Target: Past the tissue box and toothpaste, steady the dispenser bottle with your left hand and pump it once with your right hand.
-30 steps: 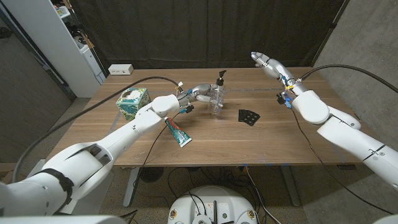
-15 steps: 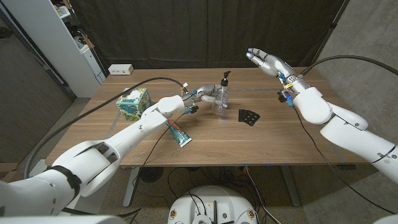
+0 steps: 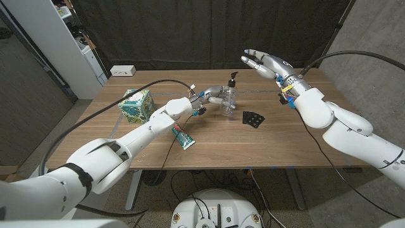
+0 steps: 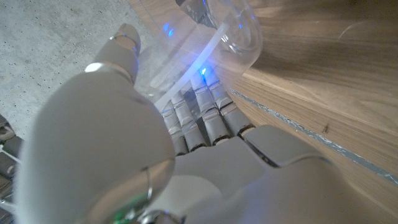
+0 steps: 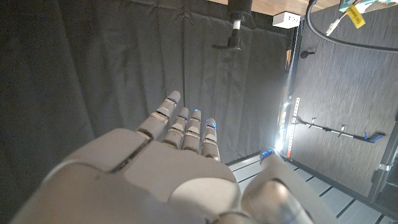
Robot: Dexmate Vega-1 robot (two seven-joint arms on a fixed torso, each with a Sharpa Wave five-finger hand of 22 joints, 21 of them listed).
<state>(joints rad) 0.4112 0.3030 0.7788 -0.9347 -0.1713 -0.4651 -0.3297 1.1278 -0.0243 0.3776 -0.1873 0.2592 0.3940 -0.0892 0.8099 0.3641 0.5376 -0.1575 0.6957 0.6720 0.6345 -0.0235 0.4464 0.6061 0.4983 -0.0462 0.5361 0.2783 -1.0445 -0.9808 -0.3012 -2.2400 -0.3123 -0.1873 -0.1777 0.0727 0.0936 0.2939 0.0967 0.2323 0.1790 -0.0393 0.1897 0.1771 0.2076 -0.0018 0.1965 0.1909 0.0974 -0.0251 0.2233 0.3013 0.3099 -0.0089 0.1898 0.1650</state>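
Observation:
A clear dispenser bottle (image 3: 228, 99) with a black pump head (image 3: 233, 77) stands upright past the middle of the wooden table (image 3: 278, 142). My left hand (image 3: 210, 95) grips the bottle from its left side; in the left wrist view its fingers (image 4: 199, 115) wrap the clear body (image 4: 221, 28). My right hand (image 3: 264, 64) hovers in the air, fingers apart, just right of and above the pump head, touching nothing. In the right wrist view that hand (image 5: 180, 140) points toward the black pump (image 5: 235, 25).
A green patterned tissue box (image 3: 135, 104) stands at the table's left. A toothpaste tube (image 3: 182, 135) lies near the front, under my left forearm. A small black card (image 3: 252, 118) lies right of the bottle. A white power strip (image 3: 123, 70) sits on the table's back left corner.
My right hand has moved left toward the pump head. My left hand and the bottle have shifted slightly right and farther back.

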